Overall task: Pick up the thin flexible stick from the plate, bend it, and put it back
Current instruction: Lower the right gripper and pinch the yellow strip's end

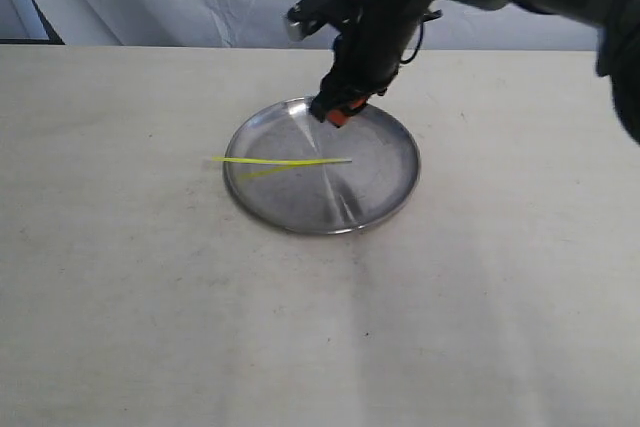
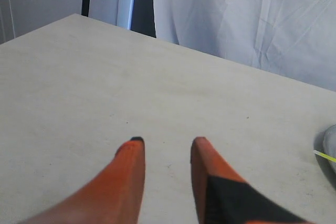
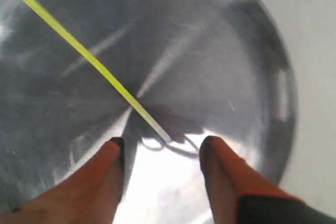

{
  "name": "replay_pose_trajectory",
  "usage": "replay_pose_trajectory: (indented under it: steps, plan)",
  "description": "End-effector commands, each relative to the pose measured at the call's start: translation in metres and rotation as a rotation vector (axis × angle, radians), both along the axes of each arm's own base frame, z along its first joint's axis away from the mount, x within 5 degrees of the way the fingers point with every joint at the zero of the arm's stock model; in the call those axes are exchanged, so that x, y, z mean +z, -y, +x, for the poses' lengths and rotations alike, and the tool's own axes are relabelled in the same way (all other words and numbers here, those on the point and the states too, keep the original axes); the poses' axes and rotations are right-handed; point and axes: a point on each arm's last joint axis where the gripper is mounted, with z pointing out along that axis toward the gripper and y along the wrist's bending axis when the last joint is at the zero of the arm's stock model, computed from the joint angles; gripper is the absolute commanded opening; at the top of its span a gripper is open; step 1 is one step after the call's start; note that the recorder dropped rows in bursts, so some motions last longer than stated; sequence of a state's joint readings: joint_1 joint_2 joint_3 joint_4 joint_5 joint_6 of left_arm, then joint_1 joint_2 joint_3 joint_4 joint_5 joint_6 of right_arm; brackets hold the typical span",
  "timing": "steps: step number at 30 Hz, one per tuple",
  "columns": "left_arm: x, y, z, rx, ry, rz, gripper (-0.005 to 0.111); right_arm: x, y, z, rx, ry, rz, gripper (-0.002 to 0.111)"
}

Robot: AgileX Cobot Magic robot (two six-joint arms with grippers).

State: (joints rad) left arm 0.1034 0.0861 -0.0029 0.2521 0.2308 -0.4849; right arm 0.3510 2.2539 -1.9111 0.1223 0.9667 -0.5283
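A round silver plate [image 1: 322, 230] sat on a pale surface [image 1: 150, 307], nearer its far edge than its near one. The thin yellow-green stick [image 1: 285, 161] lay across the plate, one end poking past the rim toward the surface's left edge. The right claw [image 3: 163, 148] hung over the plate, fingers spread and empty, with the stick's pale tip untouched just ahead of them. The left claw [image 2: 165, 148] hovered over bare surface, also open, gripping nothing.
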Motion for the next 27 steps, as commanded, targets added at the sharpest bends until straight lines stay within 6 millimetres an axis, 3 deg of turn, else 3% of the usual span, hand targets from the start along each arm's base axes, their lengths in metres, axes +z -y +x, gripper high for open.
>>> replay_pose_trajectory:
  steps: [1, 9, 23, 27]
  plan:
    - [-0.001, 0.000, 0.000, 0.004, 0.001, 0.001, 0.031, -0.018, -0.033, 0.003, 0.108, 0.051, -0.038, 0.050]
    - [-0.001, 0.000, 0.000, 0.004, 0.001, 0.001, 0.031, -0.046, -0.059, 0.001, 0.157, 0.078, -0.034, 0.050]
    - [-0.001, 0.000, 0.000, 0.004, 0.001, 0.001, 0.031, -0.080, -0.062, 0.006, 0.159, 0.083, -0.042, 0.049]
    - [-0.001, 0.000, 0.000, 0.004, 0.001, 0.001, 0.031, -0.090, -0.060, 0.006, 0.167, 0.066, -0.064, 0.034]
